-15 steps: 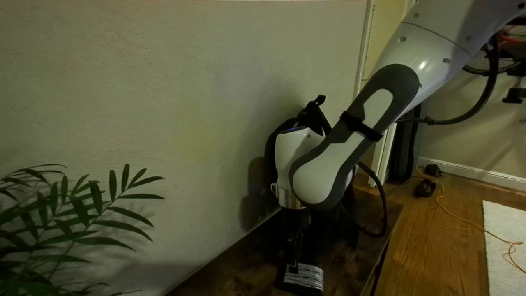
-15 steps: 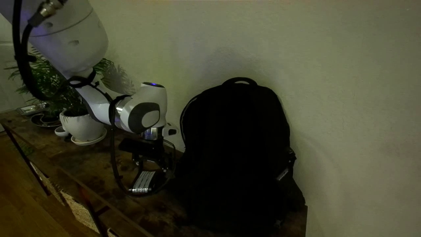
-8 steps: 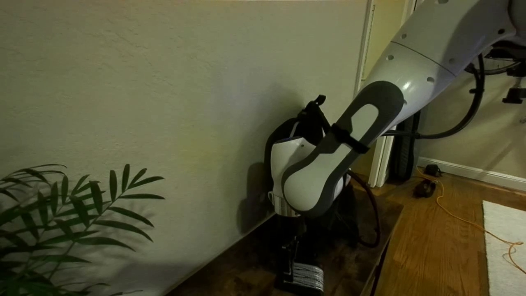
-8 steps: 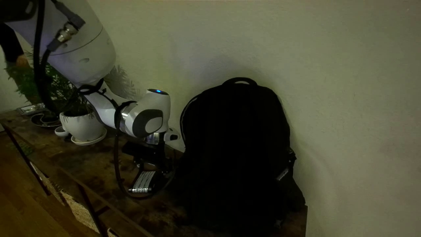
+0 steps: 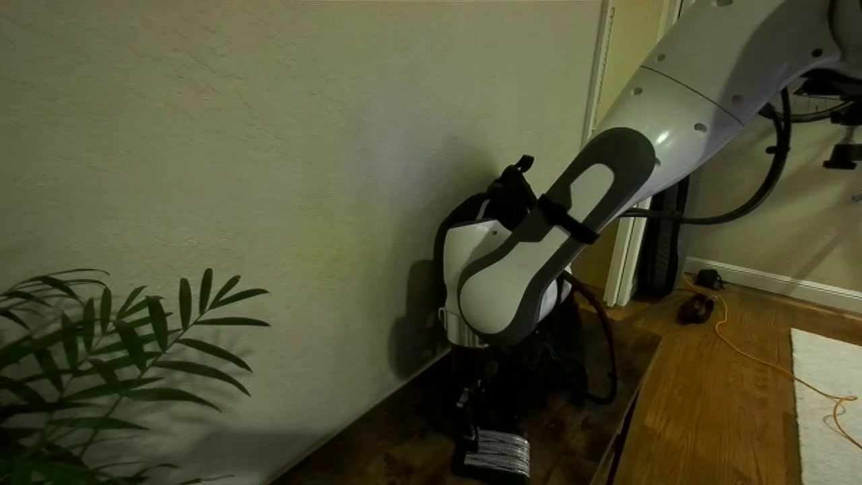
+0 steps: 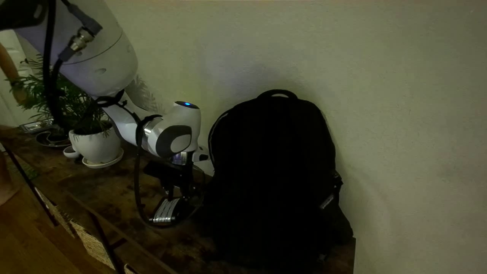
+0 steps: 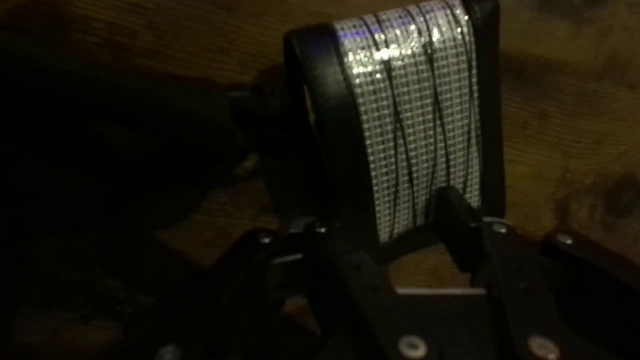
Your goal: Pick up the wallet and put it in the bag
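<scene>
Wrist view: we have the gripper (image 7: 402, 227) low over the wallet (image 7: 415, 125), its fingers (image 7: 455, 225) apart at a moderate width, wood showing between them. One fingertip overlaps the near end of the wallet's pale mesh; the opposite one is lost in the dark, so we cannot tell whether either touches. We read the wallet as resting on the table (image 6: 110, 190), mesh face up, crossed by thin dark lines, with black edging and a glint at its far end. In both exterior views the arm (image 6: 175, 125) reaches down to it. We log the black bag (image 6: 277, 179) upright on the same table, near the wallet, its front mostly too dark to read. Behind it we note the wall (image 6: 399, 114). Farther along the table: a white pot (image 6: 95, 146) on a saucer (image 6: 102, 164), bearing a leafy plant (image 6: 76, 101). At that exterior view's left edge we see part of a person's forearm (image 6: 8, 66). On the floor (image 5: 714, 404) beyond, in an exterior view, an orange cord (image 5: 768, 364) runs onto a white rug (image 5: 825, 377).
</scene>
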`<action>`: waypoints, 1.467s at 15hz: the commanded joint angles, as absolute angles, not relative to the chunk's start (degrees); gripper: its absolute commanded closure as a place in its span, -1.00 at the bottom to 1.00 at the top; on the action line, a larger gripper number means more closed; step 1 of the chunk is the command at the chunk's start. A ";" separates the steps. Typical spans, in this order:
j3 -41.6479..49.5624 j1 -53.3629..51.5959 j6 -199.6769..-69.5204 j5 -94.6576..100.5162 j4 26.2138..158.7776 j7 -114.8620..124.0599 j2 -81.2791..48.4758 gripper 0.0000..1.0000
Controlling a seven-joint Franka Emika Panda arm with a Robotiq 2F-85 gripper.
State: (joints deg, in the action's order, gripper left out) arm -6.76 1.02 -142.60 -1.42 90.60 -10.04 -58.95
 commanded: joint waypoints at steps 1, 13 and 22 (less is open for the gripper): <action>-7.41 2.33 -141.33 -2.30 92.07 -10.63 -56.89 0.57; -3.71 -1.93 -143.21 2.02 94.63 -8.09 -50.80 0.94; 6.63 -18.49 -152.91 16.63 103.13 7.32 -45.83 0.95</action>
State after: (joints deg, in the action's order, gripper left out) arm 1.47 -11.61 -147.72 11.46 95.59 -0.45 -49.73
